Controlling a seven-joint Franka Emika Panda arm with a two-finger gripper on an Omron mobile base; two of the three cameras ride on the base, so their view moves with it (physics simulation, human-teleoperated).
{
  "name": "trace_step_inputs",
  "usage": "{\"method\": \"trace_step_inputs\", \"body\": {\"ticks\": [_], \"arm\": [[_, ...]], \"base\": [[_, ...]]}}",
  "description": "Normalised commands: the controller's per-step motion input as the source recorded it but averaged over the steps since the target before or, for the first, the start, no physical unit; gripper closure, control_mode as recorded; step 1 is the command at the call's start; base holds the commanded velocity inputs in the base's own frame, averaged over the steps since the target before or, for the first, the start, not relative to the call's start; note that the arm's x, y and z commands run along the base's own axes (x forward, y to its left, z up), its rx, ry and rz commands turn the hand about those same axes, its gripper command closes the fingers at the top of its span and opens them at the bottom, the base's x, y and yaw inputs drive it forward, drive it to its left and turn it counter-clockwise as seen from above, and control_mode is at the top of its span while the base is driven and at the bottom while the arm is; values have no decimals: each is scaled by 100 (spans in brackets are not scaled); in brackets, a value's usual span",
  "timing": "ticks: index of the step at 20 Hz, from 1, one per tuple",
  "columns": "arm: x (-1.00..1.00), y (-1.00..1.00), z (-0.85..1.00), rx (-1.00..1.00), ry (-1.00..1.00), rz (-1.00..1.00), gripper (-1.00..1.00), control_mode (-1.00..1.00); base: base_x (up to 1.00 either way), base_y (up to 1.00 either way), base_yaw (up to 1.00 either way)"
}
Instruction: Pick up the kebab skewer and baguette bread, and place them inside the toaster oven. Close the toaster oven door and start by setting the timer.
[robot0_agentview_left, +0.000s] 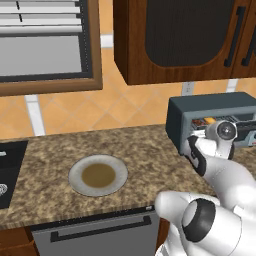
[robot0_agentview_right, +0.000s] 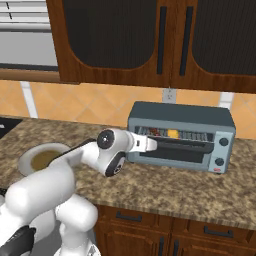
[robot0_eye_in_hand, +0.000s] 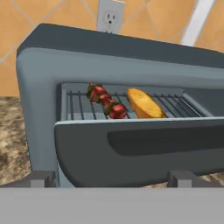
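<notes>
On the left of the counter (robot0_agentview_left: 45, 165) stands a round plate (robot0_agentview_left: 98, 175). At about 3 o'clock from it is the toaster oven (robot0_agentview_right: 181, 136). Inside, on the wire rack (robot0_eye_in_hand: 78, 105), the kebab skewer (robot0_eye_in_hand: 106, 101) lies just left of the baguette bread (robot0_eye_in_hand: 145, 104). The toaster oven door (robot0_eye_in_hand: 144, 148) is partly raised. The gripper (robot0_eye_in_hand: 113, 177), fingers spread wide and holding nothing, is at the door's front.

One toaster oven (robot0_agentview_right: 181, 136) on tabletop (robot0_agentview_right: 165, 190). One kebab skewer (robot0_eye_in_hand: 106, 101) and one baguette bread (robot0_eye_in_hand: 144, 104) on its rack. One toaster oven door (robot0_eye_in_hand: 144, 148). Two knobs (robot0_agentview_right: 220, 152). One plate (robot0_agentview_left: 98, 175), 9 o'clock of oven. One wall outlet (robot0_eye_in_hand: 110, 16).
</notes>
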Motion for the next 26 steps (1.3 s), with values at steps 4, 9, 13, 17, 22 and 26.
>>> {"method": "trace_step_inputs", "body": {"ticks": [4,9,13,17,22,26], "arm": [[11,-29,9,0,2,1,-100,-100],[36,-17,0,0,-6,8,-100,-100],[8,-25,-12,4,-19,14,-100,-100],[28,-25,-28,10,-15,12,-100,-100],[50,-17,-27,12,-3,8,-100,-100],[20,-16,-38,10,3,4,-100,-100]], "base": [[0,0,0],[0,0,0],[0,0,0],[0,0,0],[0,0,0],[0,0,0]]}}
